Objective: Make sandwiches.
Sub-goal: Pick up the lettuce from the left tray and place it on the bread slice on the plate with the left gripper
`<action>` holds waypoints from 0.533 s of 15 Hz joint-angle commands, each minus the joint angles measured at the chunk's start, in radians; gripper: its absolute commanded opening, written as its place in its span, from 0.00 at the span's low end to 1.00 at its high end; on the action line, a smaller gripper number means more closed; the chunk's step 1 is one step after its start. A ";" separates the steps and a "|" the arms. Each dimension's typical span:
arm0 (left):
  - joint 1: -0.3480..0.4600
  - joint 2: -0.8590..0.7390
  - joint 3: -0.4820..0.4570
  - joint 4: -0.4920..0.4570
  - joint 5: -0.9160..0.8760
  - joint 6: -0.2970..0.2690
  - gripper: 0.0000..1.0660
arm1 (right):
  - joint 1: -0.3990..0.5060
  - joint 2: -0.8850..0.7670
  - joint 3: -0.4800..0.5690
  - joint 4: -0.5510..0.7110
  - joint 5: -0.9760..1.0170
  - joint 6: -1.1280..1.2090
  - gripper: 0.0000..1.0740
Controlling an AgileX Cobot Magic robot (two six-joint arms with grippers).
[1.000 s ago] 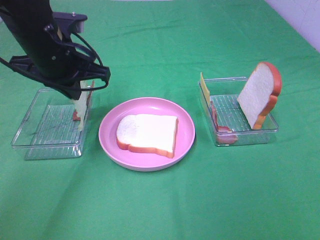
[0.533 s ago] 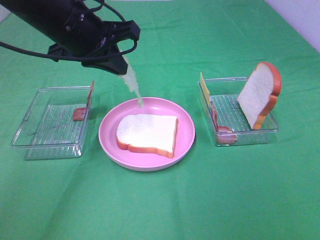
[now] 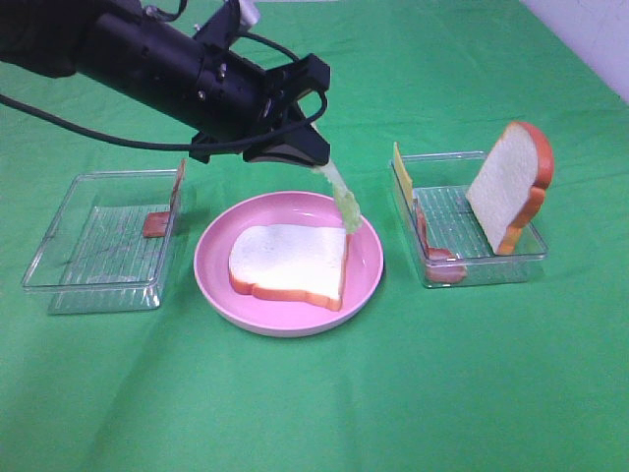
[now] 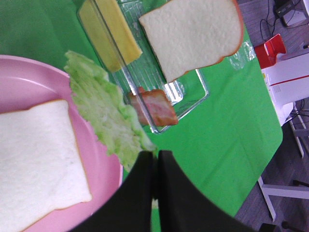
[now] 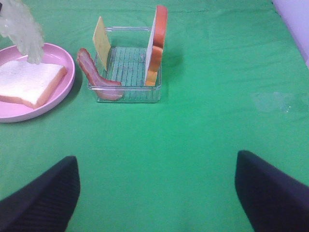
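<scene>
My left gripper (image 3: 313, 162) is shut on a pale green lettuce leaf (image 3: 344, 202). The leaf hangs over the far right edge of the pink plate (image 3: 211, 265), just above a corner of the white bread slice (image 3: 290, 264) lying flat there. The left wrist view shows the closed gripper (image 4: 155, 157) pinching the lettuce (image 4: 104, 113) beside that bread (image 4: 34, 159). A second bread slice (image 3: 508, 192) stands upright in the right tray (image 3: 482, 270), with a yellow cheese square (image 3: 401, 177) and bacon (image 3: 425, 231). My right gripper (image 5: 154, 162) is open and holds nothing.
A clear left tray (image 3: 88, 246) holds a reddish piece (image 3: 154, 224) leaning on its right wall. Green cloth covers the table. The left arm stretches from the far left across to the plate. The table's right edge shows at the far right corner.
My left gripper has lifted the lettuce out of the left tray and carried it right, across to the right side of the plate. Bread and trays have not moved.
</scene>
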 commanded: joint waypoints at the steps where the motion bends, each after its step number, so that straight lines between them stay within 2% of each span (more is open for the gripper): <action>1: -0.004 0.060 -0.002 -0.015 0.015 0.031 0.00 | -0.007 -0.016 0.002 0.003 -0.011 0.002 0.76; 3: -0.004 0.086 -0.002 0.003 0.026 0.030 0.00 | -0.007 -0.016 0.002 0.003 -0.011 0.002 0.76; 4: -0.004 0.095 -0.002 0.082 0.020 0.029 0.00 | -0.007 -0.016 0.002 0.003 -0.011 0.002 0.76; 5: -0.004 0.095 -0.002 0.108 0.018 0.025 0.00 | -0.007 -0.016 0.002 0.003 -0.011 0.002 0.76; 6: -0.003 0.095 -0.002 0.156 0.017 0.008 0.00 | -0.007 -0.016 0.002 0.003 -0.011 0.002 0.76; 8: -0.002 0.095 -0.002 0.265 0.017 -0.062 0.00 | -0.007 -0.016 0.002 0.003 -0.011 0.002 0.76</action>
